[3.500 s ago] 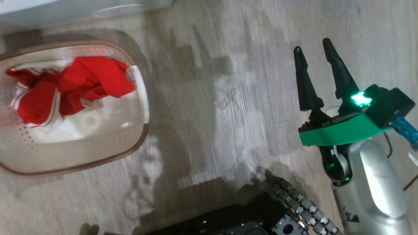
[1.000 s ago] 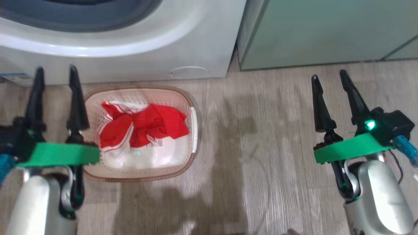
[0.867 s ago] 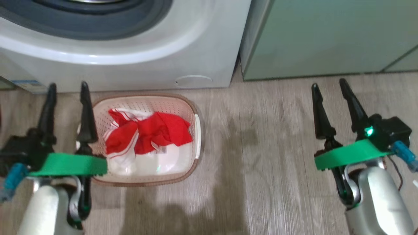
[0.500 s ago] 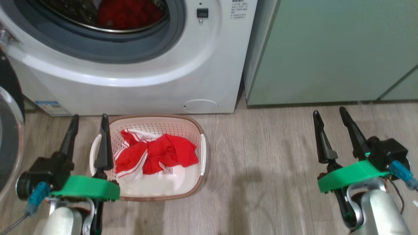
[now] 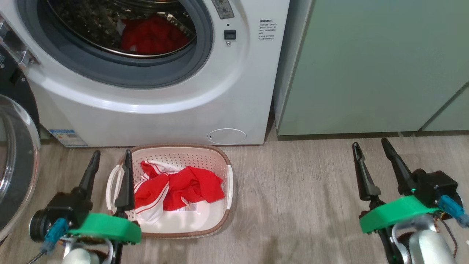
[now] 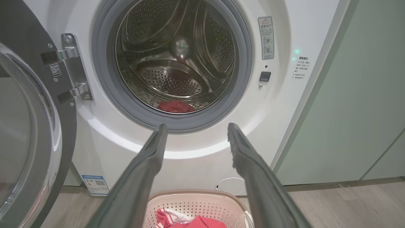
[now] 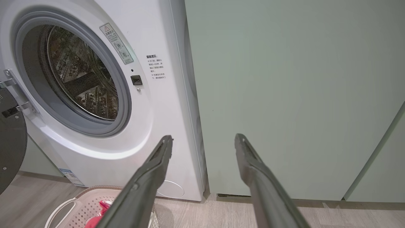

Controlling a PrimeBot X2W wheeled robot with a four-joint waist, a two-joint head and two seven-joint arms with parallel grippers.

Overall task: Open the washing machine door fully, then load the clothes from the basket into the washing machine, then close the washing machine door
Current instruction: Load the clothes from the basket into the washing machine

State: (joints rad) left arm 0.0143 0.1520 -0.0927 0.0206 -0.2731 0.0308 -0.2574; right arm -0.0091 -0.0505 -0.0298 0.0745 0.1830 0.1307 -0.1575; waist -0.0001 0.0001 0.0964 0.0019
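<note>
The washing machine [image 5: 154, 106] stands open, and a red garment [image 5: 150, 35] lies in its steel drum [image 6: 175, 63]. Its black-rimmed door [image 5: 16, 161] with the domed glass is swung wide to the left. On the floor in front sits the cream basket [image 5: 179, 156] holding red-and-white clothes [image 5: 176, 187]. My left gripper [image 5: 112, 152] hovers open at the basket's left rim, nothing between its fingers. My right gripper [image 5: 369, 143] is open and empty over bare floor far to the right. In the left wrist view the open gripper [image 6: 196, 125] points at the drum opening.
Pale green cabinets [image 5: 366, 66] stand against the washer's right side; the right wrist view's open gripper [image 7: 203, 136] faces one cabinet door [image 7: 284, 95]. Grey wood floor [image 5: 293, 201] lies between basket and right arm. The open door takes up the left side.
The head camera has tilted upward, bringing the washer's drum and open door into the picture. Both grippers are now open and empty; the basket and clothes lie as before.
</note>
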